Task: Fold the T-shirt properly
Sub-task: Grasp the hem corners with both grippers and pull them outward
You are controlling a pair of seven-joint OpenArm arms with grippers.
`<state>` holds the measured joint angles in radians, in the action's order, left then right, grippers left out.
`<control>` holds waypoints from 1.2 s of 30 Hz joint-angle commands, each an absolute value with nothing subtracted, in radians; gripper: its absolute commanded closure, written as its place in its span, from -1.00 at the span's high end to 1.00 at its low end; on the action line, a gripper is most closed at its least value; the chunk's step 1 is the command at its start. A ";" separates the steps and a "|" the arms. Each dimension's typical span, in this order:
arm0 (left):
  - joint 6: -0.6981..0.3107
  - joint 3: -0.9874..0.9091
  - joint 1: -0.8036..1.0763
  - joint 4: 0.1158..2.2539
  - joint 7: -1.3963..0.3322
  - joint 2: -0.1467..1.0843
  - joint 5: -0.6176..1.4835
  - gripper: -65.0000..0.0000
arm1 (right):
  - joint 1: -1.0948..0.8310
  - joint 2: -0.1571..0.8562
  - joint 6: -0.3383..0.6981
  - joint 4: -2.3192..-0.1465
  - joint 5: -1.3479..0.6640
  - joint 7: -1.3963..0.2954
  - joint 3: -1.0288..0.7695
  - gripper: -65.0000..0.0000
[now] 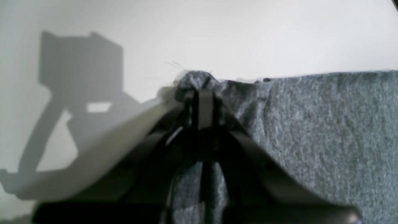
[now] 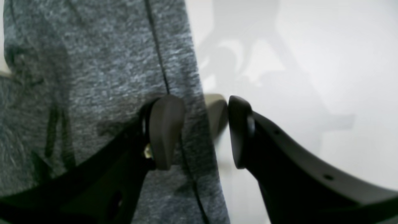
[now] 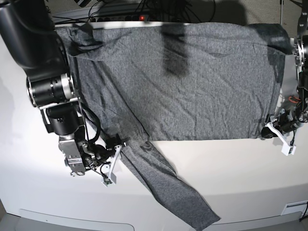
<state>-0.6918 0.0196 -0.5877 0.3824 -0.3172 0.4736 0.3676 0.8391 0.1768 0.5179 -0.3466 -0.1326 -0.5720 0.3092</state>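
We are pinching the T-shirt corner in the left gripper; our right gripper, jaws gaping astride the sleeve edge, risks missing it.

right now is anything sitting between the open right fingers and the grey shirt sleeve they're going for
Nothing visible does. The right gripper is open, one black finger over the heather-grey knit T-shirt beside a seam, the other over the bare white table. Only the cloth's edge lies between them. The left gripper is already shut on the shirt's corner.
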 commanded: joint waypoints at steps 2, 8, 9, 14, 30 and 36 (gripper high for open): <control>-0.698 0.017 -0.612 0.393 -0.316 0.491 0.369 -1.00 | 0.870 0.178 0.537 -0.353 -0.138 -0.591 0.307 -0.24; -0.698 0.017 -0.612 0.393 -0.317 0.490 0.368 -1.00 | 0.856 0.183 0.535 -0.353 -0.137 -0.593 0.307 -0.90; -0.698 0.017 -0.612 0.393 -0.317 0.490 0.368 -1.00 | 0.855 0.183 0.535 -0.353 -0.133 -0.588 0.307 -1.00; -0.698 0.017 -0.612 0.393 -0.316 0.491 0.376 -1.00 | 0.855 0.183 0.535 -0.353 -0.134 -0.549 0.307 -1.00; -0.698 0.016 -0.618 0.395 -0.440 0.631 0.716 -1.00 | 0.905 0.181 0.651 -0.510 -0.274 -0.743 0.307 -1.00; -0.698 0.016 -0.617 0.395 -0.466 0.631 0.719 -1.00 | 0.860 0.194 0.652 -0.619 -0.334 -0.821 0.307 -1.00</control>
